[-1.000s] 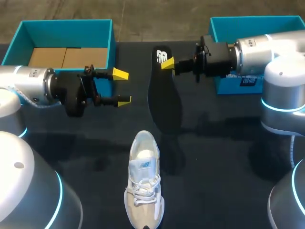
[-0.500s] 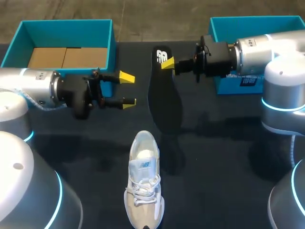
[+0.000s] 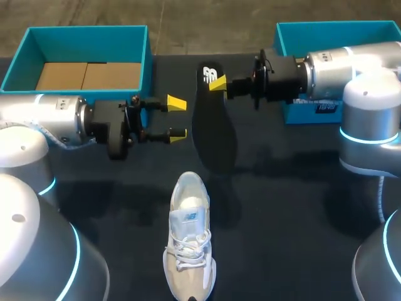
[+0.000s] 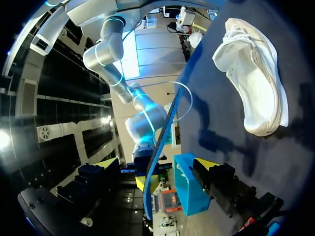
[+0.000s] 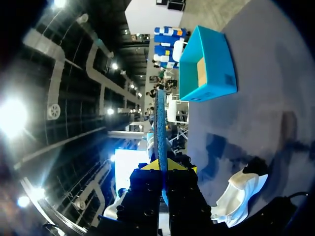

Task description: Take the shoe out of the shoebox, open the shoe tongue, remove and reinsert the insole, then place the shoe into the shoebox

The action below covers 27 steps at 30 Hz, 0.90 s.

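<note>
Right gripper (image 3: 217, 83) is clamped tight on the far end of the black insole (image 3: 213, 128), holding it up over the middle of the table (image 3: 294, 207). The left gripper (image 3: 178, 118) sits just beside it, fingers apart and holding nothing. White shoe (image 3: 188, 241) stands at the table's near edge, with a teal shoebox (image 3: 88, 34) at the far left corner and a second teal box (image 3: 313, 30) at the far right.
</note>
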Each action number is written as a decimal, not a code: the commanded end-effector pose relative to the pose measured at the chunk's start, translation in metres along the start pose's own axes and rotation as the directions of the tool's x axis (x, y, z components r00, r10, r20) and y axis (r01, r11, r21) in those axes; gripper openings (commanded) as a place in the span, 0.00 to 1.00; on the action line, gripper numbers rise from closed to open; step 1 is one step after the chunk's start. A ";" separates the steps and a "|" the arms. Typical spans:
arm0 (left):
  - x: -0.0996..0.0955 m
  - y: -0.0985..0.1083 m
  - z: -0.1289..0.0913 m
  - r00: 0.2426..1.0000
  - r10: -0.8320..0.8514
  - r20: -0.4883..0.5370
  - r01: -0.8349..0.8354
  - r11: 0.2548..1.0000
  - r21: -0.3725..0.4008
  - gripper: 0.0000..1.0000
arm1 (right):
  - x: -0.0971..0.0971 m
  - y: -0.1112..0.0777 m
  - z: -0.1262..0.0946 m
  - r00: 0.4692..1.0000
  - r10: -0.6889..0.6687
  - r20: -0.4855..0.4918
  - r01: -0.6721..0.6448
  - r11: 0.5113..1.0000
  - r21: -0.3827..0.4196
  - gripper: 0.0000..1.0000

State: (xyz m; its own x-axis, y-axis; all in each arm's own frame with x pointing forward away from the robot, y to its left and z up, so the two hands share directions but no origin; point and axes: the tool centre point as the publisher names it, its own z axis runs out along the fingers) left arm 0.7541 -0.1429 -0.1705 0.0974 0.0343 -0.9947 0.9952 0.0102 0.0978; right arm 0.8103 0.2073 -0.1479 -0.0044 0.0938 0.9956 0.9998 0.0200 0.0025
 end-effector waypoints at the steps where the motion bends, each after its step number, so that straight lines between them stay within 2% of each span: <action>1: -0.003 -0.004 -0.004 1.000 0.006 -0.016 -0.007 1.000 -0.027 1.00 | -0.001 0.008 0.008 1.000 0.012 0.014 -0.012 1.000 0.008 0.00; 12: -0.004 -0.004 -0.004 0.999 0.012 -0.033 -0.013 0.999 -0.033 1.00 | -0.001 0.008 0.008 1.000 0.012 0.014 -0.012 1.000 0.008 0.00; 13: -0.005 0.001 -0.006 0.999 0.021 -0.040 -0.023 0.998 -0.052 1.00 | -0.001 0.008 0.008 1.000 0.012 0.014 -0.012 1.000 0.008 0.00; 19: 0.000 0.021 -0.011 0.999 0.033 -0.032 -0.035 0.998 -0.044 1.00 | -0.001 0.008 0.008 1.000 0.012 0.014 -0.012 1.000 0.008 0.00; 23: 0.004 0.033 -0.004 0.999 0.035 -0.018 -0.035 0.999 -0.032 1.00 | -0.001 0.008 0.008 1.000 0.012 0.014 -0.012 1.000 0.008 0.00; 27: 0.005 0.036 0.007 0.999 0.043 -0.001 -0.043 0.999 -0.003 1.00 | -0.001 0.008 0.008 1.000 0.012 0.014 -0.012 1.000 0.008 0.00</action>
State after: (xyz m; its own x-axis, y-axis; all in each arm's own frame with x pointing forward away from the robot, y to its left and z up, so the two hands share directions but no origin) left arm 0.7768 -0.1375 -0.1666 0.1378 0.0450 -0.9894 0.9896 0.0355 0.1394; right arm 0.8180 0.2134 -0.1496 0.0069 0.1070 0.9942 0.9996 0.0279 -0.0099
